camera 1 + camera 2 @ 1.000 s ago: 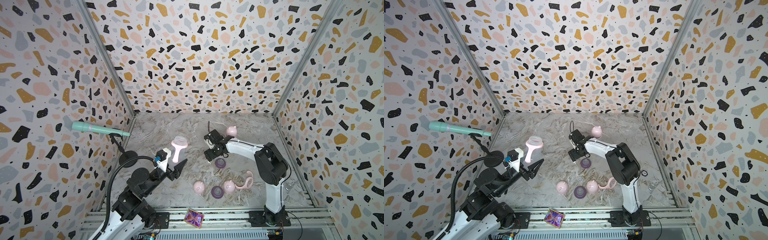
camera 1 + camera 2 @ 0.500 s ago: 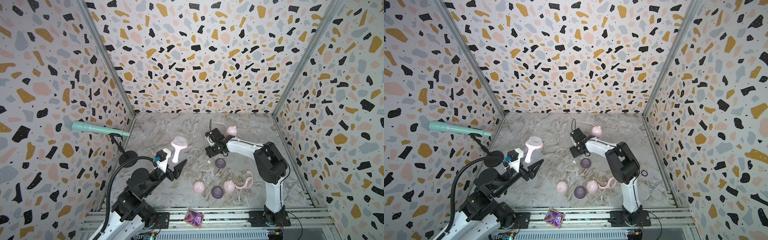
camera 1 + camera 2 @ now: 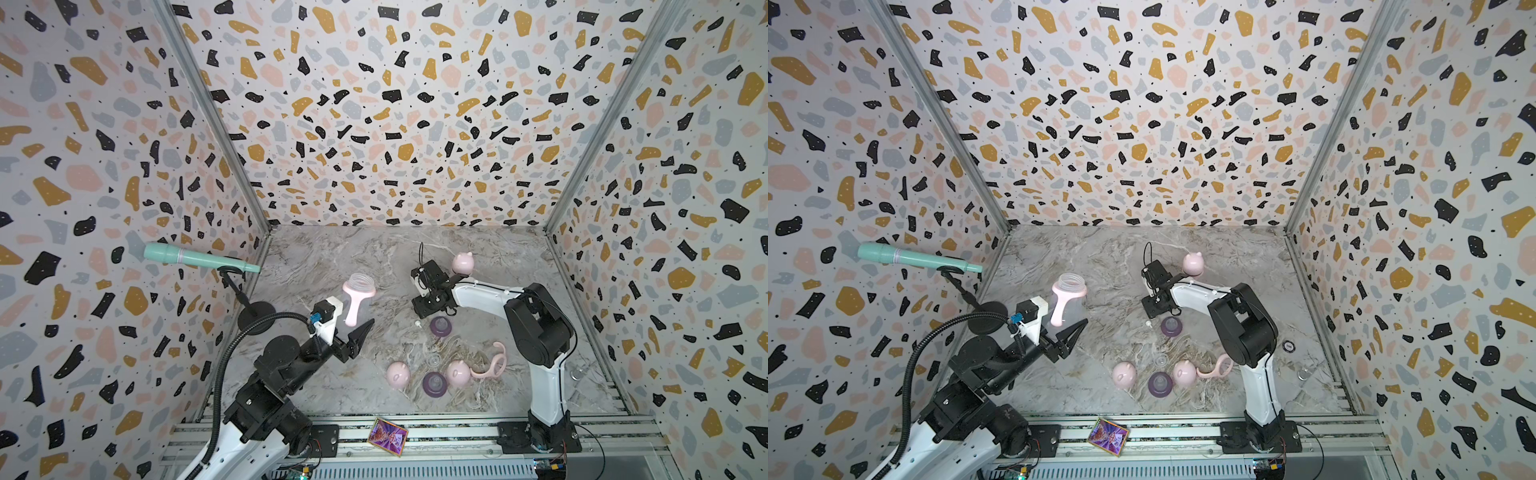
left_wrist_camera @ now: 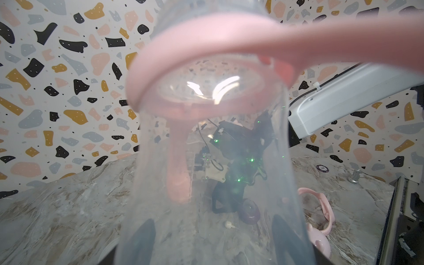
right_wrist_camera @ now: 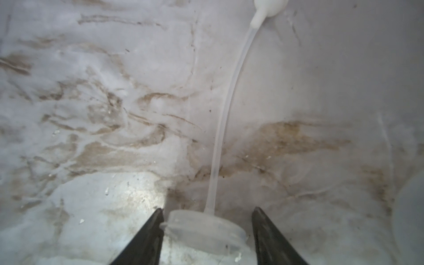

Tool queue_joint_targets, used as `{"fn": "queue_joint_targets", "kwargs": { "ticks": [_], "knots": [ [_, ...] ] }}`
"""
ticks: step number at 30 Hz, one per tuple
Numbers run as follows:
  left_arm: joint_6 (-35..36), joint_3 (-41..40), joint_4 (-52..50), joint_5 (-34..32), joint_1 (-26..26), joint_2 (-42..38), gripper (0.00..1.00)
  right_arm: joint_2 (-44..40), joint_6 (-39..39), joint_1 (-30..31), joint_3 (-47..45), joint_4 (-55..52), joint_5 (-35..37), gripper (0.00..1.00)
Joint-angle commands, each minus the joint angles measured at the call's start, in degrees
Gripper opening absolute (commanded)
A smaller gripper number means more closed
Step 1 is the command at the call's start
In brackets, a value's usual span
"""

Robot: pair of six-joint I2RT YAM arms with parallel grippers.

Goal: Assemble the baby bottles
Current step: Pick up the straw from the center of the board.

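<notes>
My left gripper (image 3: 349, 329) is raised over the left of the table and shut on a clear baby bottle (image 3: 358, 286) with a pink two-handled collar (image 4: 206, 57). That bottle fills the left wrist view between the dark fingers (image 4: 143, 241). My right gripper (image 5: 208, 210) points down at the table behind the middle, in both top views (image 3: 1154, 305). Its jaws straddle a clear disc (image 5: 204, 229) with a thin straw (image 5: 229, 103). One finger touches the disc; a gap shows at the other.
One pink eared cap (image 3: 462, 262) stands behind the right arm. Two more caps (image 3: 398, 374) (image 3: 458, 372), two purple teat rings (image 3: 440, 326) (image 3: 434, 383) and a pink handle collar (image 3: 492, 365) lie at the front. A teal microphone (image 3: 199, 258) on a stand sits at the left.
The right gripper's jaws have narrowed around the clear disc, and the gripper has shifted slightly toward the back. The left arm holds the bottle still.
</notes>
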Motion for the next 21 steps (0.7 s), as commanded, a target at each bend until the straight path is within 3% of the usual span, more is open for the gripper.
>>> {"fn": "queue_joint_targets", "kwargs": {
  "ticks": [1,8,13,21],
  "knots": [
    [0.22,1.59,2.44,0.10,0.16,-0.07,0.40,-0.11,0.64,0.37,0.00,-0.34,-0.30,0.56],
    [-0.08,1.01,3.57,0.25,0.17,0.20,0.40,-1.53,-0.23,0.70,1.09,-2.24,1.84,0.36],
    [-0.33,-0.35,7.34,0.91,0.17,2.47,0.39,-4.94,-2.27,1.31,3.66,-7.14,2.82,0.32],
    [1.69,-0.76,14.43,1.49,0.18,9.20,0.39,-14.08,-5.55,1.66,9.67,-17.38,-2.69,0.26]
  ]
}}
